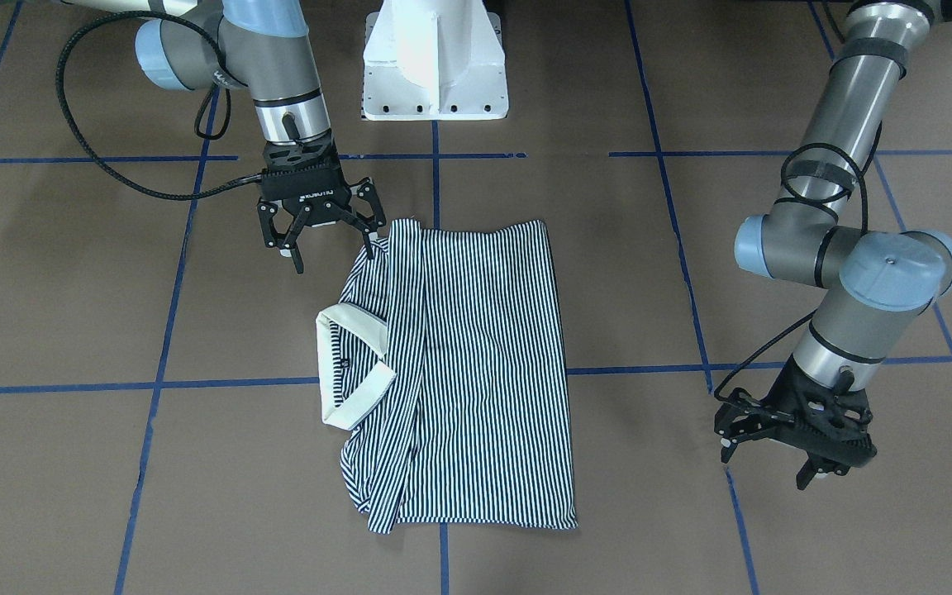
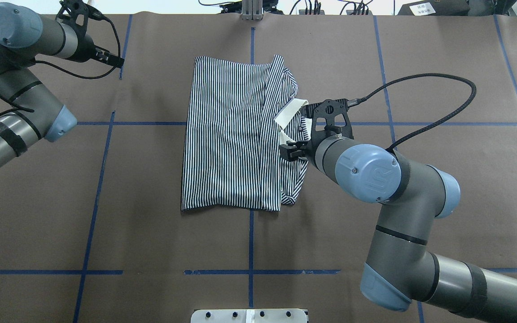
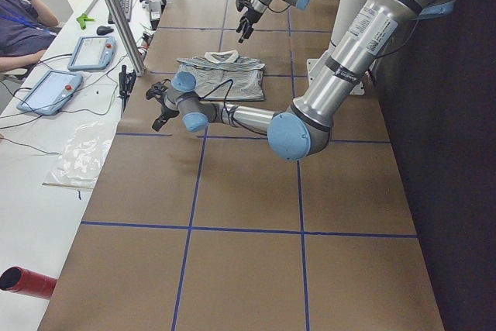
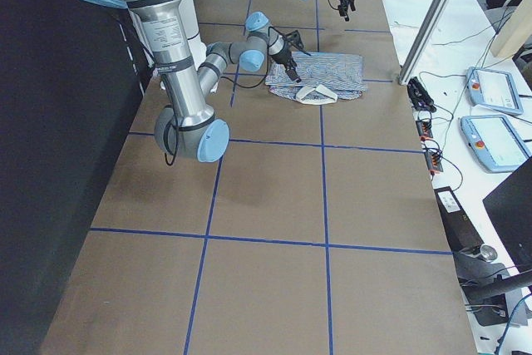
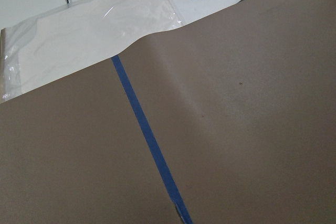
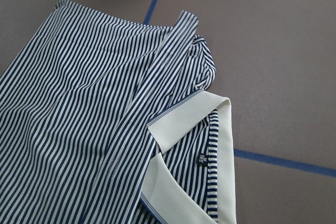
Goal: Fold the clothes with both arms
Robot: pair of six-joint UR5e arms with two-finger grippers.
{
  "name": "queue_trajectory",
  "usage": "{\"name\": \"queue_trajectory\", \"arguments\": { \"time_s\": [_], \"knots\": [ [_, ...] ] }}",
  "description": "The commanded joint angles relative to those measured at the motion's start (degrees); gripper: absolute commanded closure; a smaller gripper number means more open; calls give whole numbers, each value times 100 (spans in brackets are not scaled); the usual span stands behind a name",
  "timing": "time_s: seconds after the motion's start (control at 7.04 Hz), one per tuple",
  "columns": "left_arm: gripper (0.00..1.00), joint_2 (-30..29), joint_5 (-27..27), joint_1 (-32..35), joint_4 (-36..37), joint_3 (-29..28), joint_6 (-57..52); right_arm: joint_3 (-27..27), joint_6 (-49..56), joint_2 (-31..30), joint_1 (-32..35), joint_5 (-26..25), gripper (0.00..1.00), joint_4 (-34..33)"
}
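Observation:
The striped polo shirt (image 1: 476,364) lies flat on the brown table, folded lengthwise into a long rectangle, with its cream collar (image 1: 352,368) on one long side. My right gripper (image 1: 334,258) hovers open at the shirt's shoulder corner near the robot base. Both fingertips are well above the fabric, and nothing is held. The right wrist view looks down on the collar (image 6: 184,124) and the folded sleeve hem. My left gripper (image 1: 765,467) stands open over bare table, well clear of the shirt's hem side. No fingers show in the left wrist view.
The white pedestal base (image 1: 435,66) stands behind the shirt. Blue tape lines (image 1: 443,380) grid the brown cover. A clear plastic bag (image 5: 89,30) lies past the table's edge near the left gripper. A side bench holds teach pendants (image 3: 50,91), with a person seated there.

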State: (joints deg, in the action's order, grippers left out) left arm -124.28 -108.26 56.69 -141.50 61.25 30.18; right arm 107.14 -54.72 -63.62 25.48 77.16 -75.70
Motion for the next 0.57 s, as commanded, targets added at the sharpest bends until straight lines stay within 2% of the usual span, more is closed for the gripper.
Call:
{"name": "queue_trajectory", "arguments": {
  "time_s": [0.0,0.14,0.43],
  "knots": [
    [0,-9,-81,0,8,1,75,-52,1006,619,-148,-462,4,-1264],
    [0,-9,-142,0,8,1,75,-200,1425,927,-262,-422,1,-1794],
    [0,-9,-160,0,17,18,84,-813,1649,1525,-508,-334,0,-2342]
  ]
}}
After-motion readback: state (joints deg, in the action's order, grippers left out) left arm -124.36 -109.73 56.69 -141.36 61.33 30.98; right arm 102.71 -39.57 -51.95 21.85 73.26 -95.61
